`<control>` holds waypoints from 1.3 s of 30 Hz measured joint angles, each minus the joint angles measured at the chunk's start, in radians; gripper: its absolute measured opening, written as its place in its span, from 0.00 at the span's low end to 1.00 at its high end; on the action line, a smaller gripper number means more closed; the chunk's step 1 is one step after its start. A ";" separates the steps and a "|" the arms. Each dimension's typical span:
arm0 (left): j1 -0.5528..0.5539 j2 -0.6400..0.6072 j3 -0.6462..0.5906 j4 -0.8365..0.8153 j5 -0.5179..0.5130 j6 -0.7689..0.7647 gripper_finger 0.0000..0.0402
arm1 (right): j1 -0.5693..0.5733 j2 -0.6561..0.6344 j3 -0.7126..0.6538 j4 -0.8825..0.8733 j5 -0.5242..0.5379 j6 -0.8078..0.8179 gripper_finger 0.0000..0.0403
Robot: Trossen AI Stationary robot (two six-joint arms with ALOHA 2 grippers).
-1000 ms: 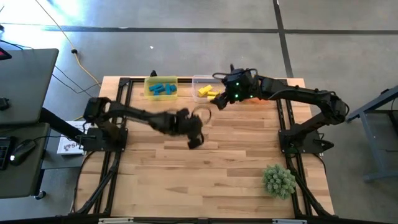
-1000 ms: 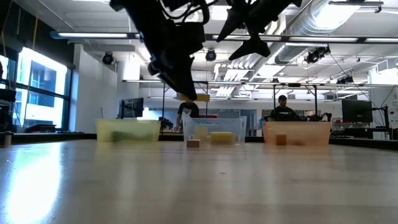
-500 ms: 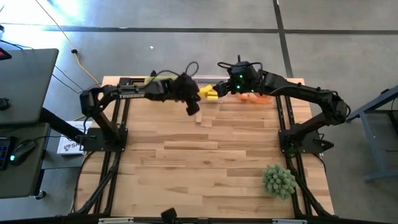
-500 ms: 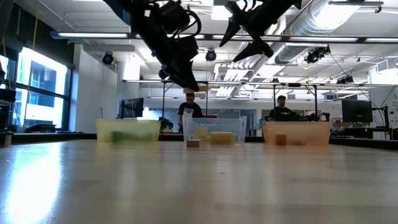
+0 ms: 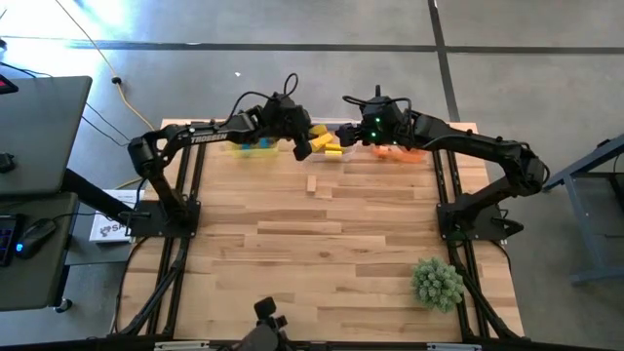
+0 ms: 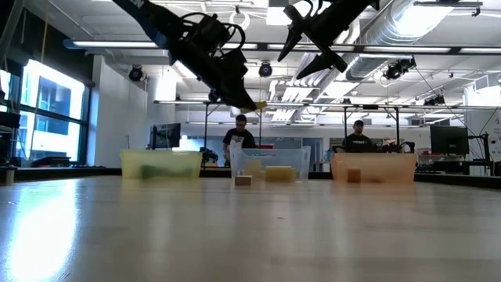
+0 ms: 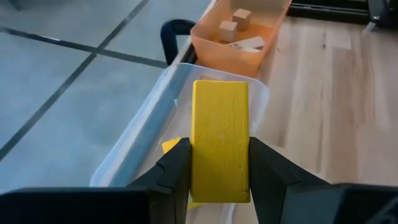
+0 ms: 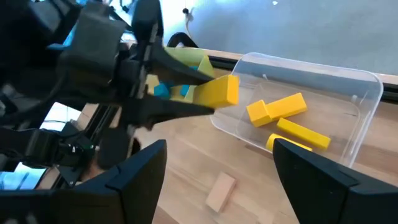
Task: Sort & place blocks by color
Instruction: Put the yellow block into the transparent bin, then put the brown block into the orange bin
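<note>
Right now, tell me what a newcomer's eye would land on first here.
The left gripper, shut on a yellow bar, holds it above the clear bin, where four more yellow blocks lie. The right gripper hangs open close by. One plain wooden block lies alone on the table.
</note>
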 joint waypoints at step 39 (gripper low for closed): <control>0.060 0.087 0.000 0.010 0.038 -0.180 0.50 | 0.000 0.001 0.000 -0.048 0.039 -0.023 0.70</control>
